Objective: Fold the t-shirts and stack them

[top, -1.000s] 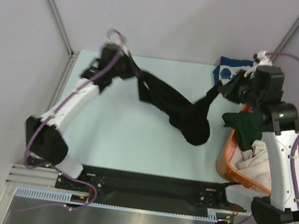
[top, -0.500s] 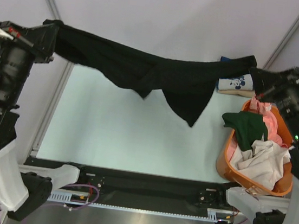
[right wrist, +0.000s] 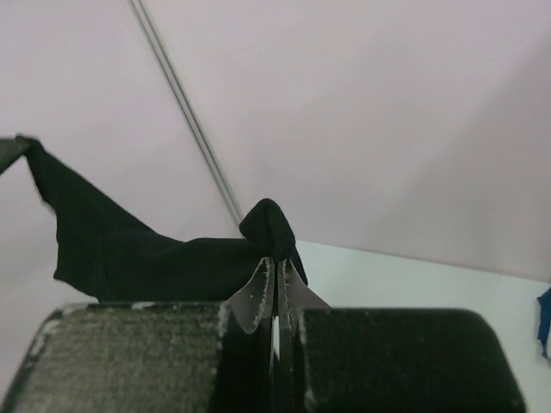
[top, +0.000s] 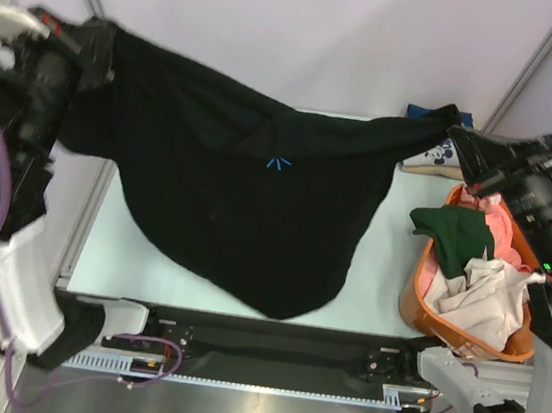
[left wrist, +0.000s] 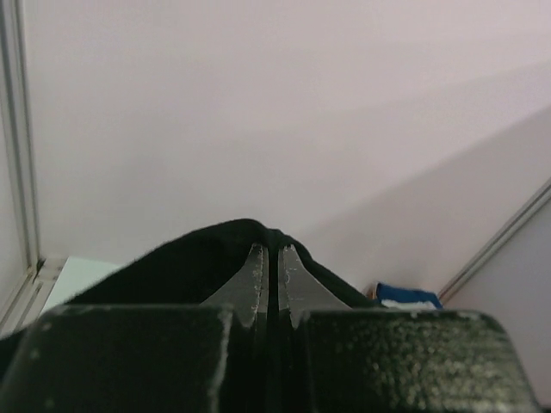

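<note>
— Unfurling since half a second ago: shaking the black t-shirt (top: 235, 212) out of a narrow twisted band into a wide hanging sheet, letting its lower hem sag toward the near edge of the counter (top: 151, 242), and turning up a small blue starburst mark (top: 277, 163) near the middle.

— Gripping it how?

— Pinching one top corner with the left gripper (top: 99, 44), raised out past the far left corner; jaws pressing tight on a ridge of black cloth in the left wrist view. Pinching the other end with the right gripper (top: 463, 139) near the far right corner; jaws likewise clamping a small black bunch.

— Working on which step?

— Probably spreading for the first fold: stretching the shirt in the air over the counter, not yet laying it down. Next, likely opening the left gripper while still high over the counter, letting that end of the cloth drop. Watching for the slack middle bunching underneath.

— Counting the shirts?

— Counting five. One black, being held aloft. One navy t-shirt (top: 433, 157) with white print, lying at the far right corner, partly hidden behind the black sleeve. Three heaped in the orange basket (top: 410, 283) at the right edge: one dark green t-shirt (top: 449, 231), one pink t-shirt (top: 509, 240), one off-white t-shirt (top: 477, 292). Also counting one basket and two grippers.
</note>
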Controlling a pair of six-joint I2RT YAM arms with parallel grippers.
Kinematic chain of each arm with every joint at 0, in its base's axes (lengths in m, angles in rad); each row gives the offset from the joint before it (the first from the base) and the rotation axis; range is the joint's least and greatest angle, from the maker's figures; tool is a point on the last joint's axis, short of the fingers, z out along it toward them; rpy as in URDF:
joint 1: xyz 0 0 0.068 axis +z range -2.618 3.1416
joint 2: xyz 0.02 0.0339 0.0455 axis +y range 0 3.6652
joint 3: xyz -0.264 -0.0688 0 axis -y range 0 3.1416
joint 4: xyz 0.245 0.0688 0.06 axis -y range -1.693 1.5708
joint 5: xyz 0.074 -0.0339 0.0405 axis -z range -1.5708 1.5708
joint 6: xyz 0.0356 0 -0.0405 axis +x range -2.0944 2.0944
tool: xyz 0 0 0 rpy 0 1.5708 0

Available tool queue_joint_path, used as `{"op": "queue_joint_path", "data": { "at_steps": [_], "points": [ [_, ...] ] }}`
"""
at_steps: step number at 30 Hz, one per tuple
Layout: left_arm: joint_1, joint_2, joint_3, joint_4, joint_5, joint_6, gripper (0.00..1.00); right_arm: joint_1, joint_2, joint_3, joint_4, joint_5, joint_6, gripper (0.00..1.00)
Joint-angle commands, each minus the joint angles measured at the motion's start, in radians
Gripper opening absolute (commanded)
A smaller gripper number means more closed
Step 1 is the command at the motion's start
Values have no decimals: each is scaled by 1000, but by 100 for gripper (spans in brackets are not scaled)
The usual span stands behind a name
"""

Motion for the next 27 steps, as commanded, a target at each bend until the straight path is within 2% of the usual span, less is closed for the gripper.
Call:
{"op": "queue_joint_path", "data": {
  "at_steps": [1, 3, 5, 6, 7, 9, 11, 13, 15, 16, 18, 19, 20, 21, 22, 23, 24, 26, 27],
  "points": [
    [7, 179, 88, 165, 12, 9, 0, -5, 75, -42, 97, -50, 22, 0],
    [7, 286, 138, 251, 110, -18, 0, -6, 100, -48, 81, 0, 17, 0],
    [-1, 464, 212, 315, 231, -81, 0, -5, 146, -56, 10, 184, 11, 0],
    [-10, 519, 235, 331, 246, -104, 1, -5, 163, -63, -17, 251, 17, 0],
    [-24, 630, 247, 345, 256, -106, 1, -6, 175, -104, -62, 386, 23, 0],
    [-65, 726, 235, 395, 295, -89, 3, -15, 211, -160, -108, 547, 68, 0],
    [-116, 875, 237, 382, 305, -60, 6, -55, 234, -296, -140, 583, 129, 0],
    [-156, 1013, 264, 300, 329, -17, 16, -104, 232, -464, -139, 565, 180, 0],
    [-182, 1072, 272, 215, 313, 58, 27, -161, 196, -581, -73, 484, 224, 0],
    [-205, 1090, 268, 104, 281, 84, 41, -164, 182, -653, -61, 476, 232, 0],
    [-220, 1049, 210, 12, 154, 100, 59, -163, 162, -686, -42, 455, 246, 0],
    [-226, 1003, 57, -6, 130, 94, 68, -163, 162, -697, -42, 447, 244, 0],
    [-231, 857, -54, 21, 113, 72, 71, -160, 162, -701, -42, 442, 246, 0],
    [-236, 777, -170, 109, 107, 68, 75, -151, 165, -701, -47, 432, 241, 0],
    [-257, 698, -379, 147, 63, 63, 98, -144, 165, -701, -50, 428, 241, 0],
    [-274, 547, -457, 167, 37, 49, 100, -137, 165, -700, -53, 428, 243, 0],
    [-297, 489, -522, 169, -3, 43, 100, -115, 160, -700, -51, 430, 244, 0],
    [-399, 379, -697, 169, -95, 14, 98, -94, 157, -700, -50, 436, 247, 0],
    [-496, 289, -811, 173, -121, -1, 97, -77, 157, -697, -51, 436, 252, 0]
  ]
}}
